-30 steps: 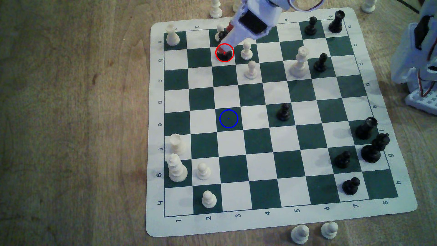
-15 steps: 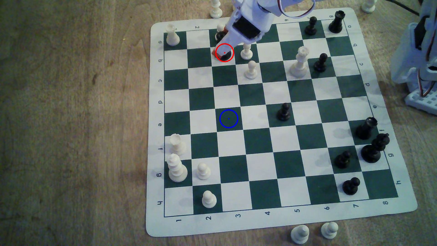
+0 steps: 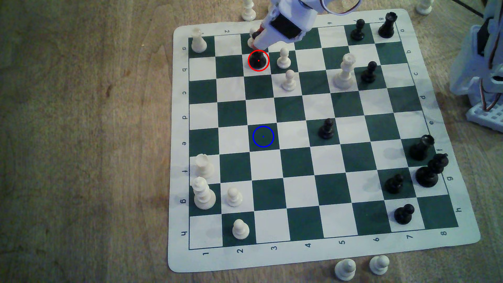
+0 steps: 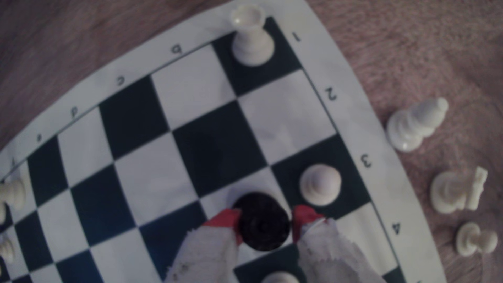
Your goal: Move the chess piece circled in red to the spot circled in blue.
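The red-tipped white claw (image 4: 265, 221) straddles the black round-based piece (image 4: 261, 221), spread; it should centre, then squeeze the waist before lifting.

1. Chessboard mat (image 3: 449, 246), green and white squares, flat on the wooden worktop (image 3: 81, 136).
2. White rook (image 4: 251, 38) upright on the dark corner square by the "1" label.
3. White pawn (image 4: 320, 184) on the dark square beside the "3" label.
4. Off the mat: white bishop (image 4: 417, 123), likely a white knight (image 4: 458, 191) (blurred), another small white piece (image 4: 476, 239).
5. Two white pawns (image 3: 345, 269) past the mat's near edge.
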Controlling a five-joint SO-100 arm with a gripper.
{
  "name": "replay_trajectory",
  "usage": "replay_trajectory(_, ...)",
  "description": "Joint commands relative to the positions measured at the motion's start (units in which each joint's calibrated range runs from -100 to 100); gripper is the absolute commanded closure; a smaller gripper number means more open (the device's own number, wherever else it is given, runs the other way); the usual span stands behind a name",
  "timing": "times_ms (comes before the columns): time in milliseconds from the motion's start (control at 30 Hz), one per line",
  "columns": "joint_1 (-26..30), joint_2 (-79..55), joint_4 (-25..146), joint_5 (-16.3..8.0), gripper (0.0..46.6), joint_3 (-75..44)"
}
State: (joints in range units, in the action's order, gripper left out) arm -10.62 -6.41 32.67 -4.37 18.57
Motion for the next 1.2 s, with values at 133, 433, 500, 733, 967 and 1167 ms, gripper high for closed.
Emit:
replay_trajectory(133,0.41,1.06,0.17,-0.44,45.2,-5.15)
replay_trajectory(433,2.52,5.56,4.60,-3.47,46.2,-7.60)
replay_trajectory(500,3.54,6.83,4.84,-4.49,46.2,-8.24)
replay_trajectory(733,7.22,7.77,10.49,-6.35,46.1,-13.68)
replay_trajectory(967,14.96,13.96,18.19,-6.89,46.2,-11.68)
replay_trajectory(1167,18.87,13.03,18.52,-7.23,46.1,-11.14)
